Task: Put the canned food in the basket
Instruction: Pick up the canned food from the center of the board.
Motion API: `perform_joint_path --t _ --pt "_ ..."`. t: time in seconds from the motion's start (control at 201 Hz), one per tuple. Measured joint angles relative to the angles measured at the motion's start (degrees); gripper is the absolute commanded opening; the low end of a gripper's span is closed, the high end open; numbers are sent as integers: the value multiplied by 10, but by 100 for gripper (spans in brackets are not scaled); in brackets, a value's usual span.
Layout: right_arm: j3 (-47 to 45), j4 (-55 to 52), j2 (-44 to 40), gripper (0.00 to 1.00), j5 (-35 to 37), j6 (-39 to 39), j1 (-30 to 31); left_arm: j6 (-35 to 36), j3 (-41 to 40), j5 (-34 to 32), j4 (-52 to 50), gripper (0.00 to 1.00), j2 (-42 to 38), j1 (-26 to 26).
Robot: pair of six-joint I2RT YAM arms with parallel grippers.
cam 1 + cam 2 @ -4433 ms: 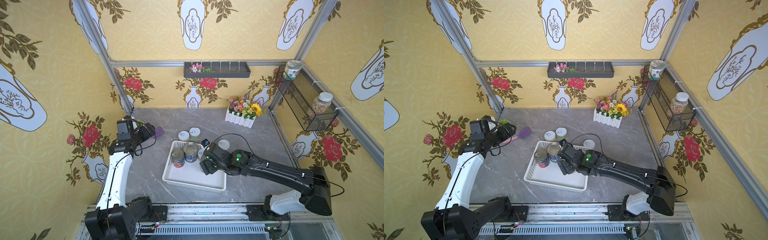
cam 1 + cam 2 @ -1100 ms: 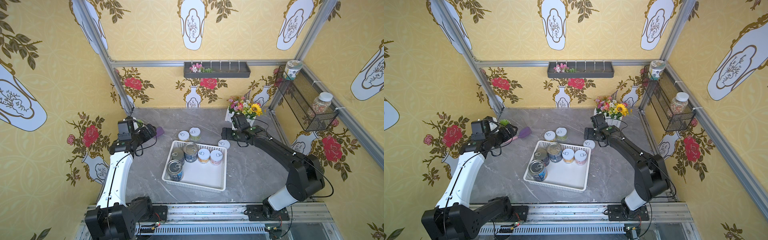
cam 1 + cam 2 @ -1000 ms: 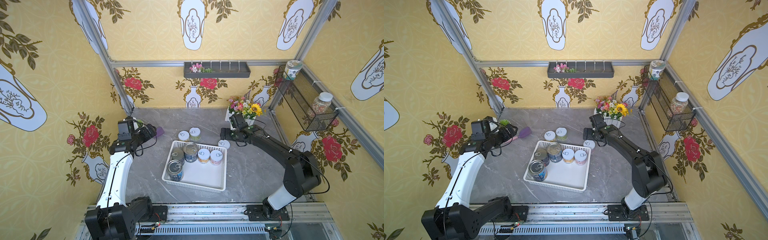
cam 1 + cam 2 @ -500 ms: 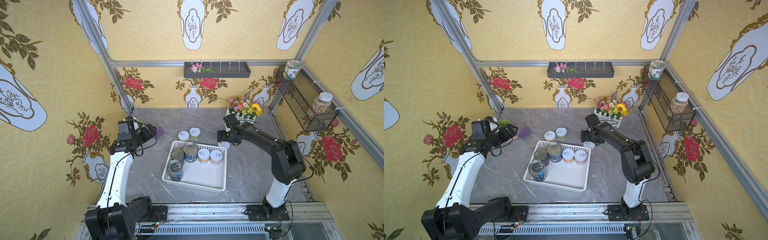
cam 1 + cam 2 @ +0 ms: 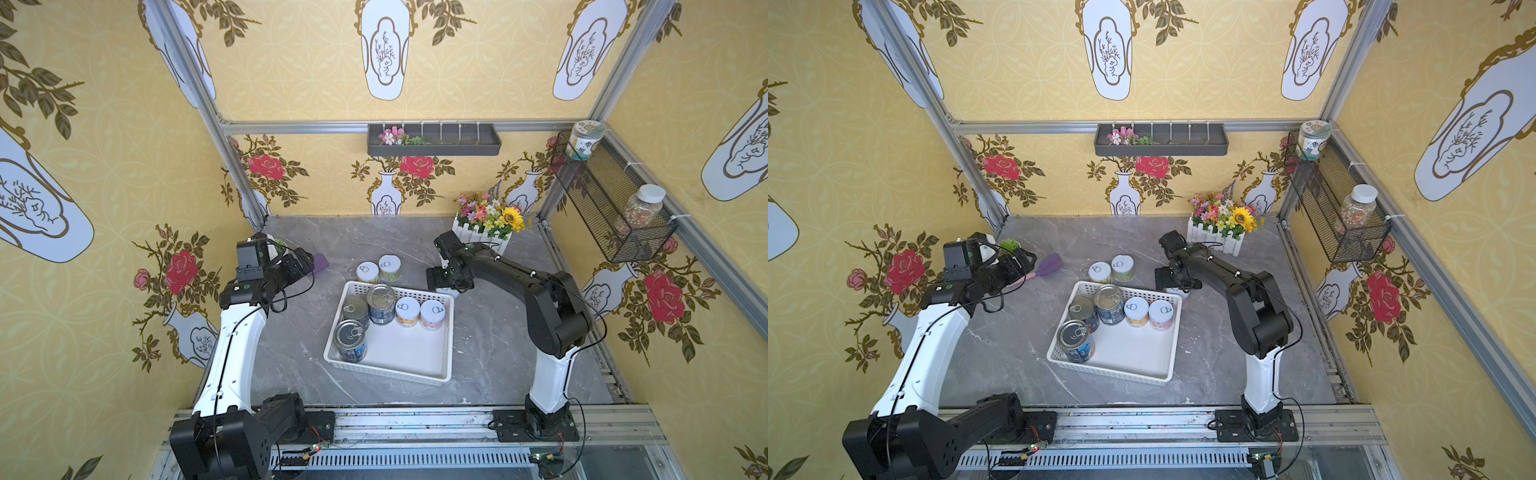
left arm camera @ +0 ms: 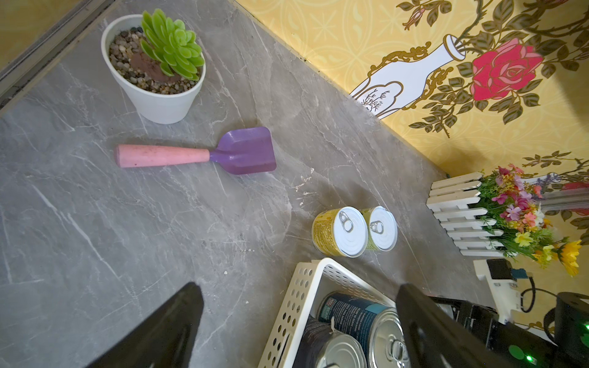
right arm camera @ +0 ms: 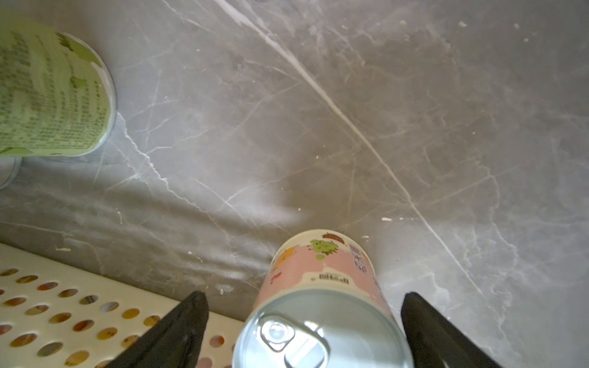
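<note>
The counter (image 5: pixel 490 345) was a smooth grey marble-look slab with a faint sheen. The basket (image 6: pixel 287 318) looked like matt white plastic, punched with round holes. The taller cans (image 5: pixel 350 332) had bright bare-metal tops and glossy printed labels. The shorter cans (image 5: pixel 407 308) had softly shining white lids. The trowel (image 6: pixel 242 153) was dull plastic, its pink handle speckled.

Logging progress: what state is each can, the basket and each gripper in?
Basket: holds five upright cans.
Yellow can: upright on table, outside basket.
Green can: upright on table, outside basket.
Pink can: upright on table, ungripped.
Left gripper: open, empty.
Right gripper: open, straddling pink can.
</note>
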Motion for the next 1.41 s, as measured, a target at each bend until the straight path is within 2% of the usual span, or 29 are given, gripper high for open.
perform_joint_path --t 0.334,0.568,0.916,1.409 --pt "1 -31 0 94 21 7 1 0 0 -1 0 100 0 0" --pt "2 -35 0 82 23 11 1 0 0 -2 0 100 0 0" --pt "1 -38 -5 81 25 11 2 0 0 -2 0 100 0 0" --pt "-57 -35 -148 81 85 11 1 0 0 -2 0 100 0 0"
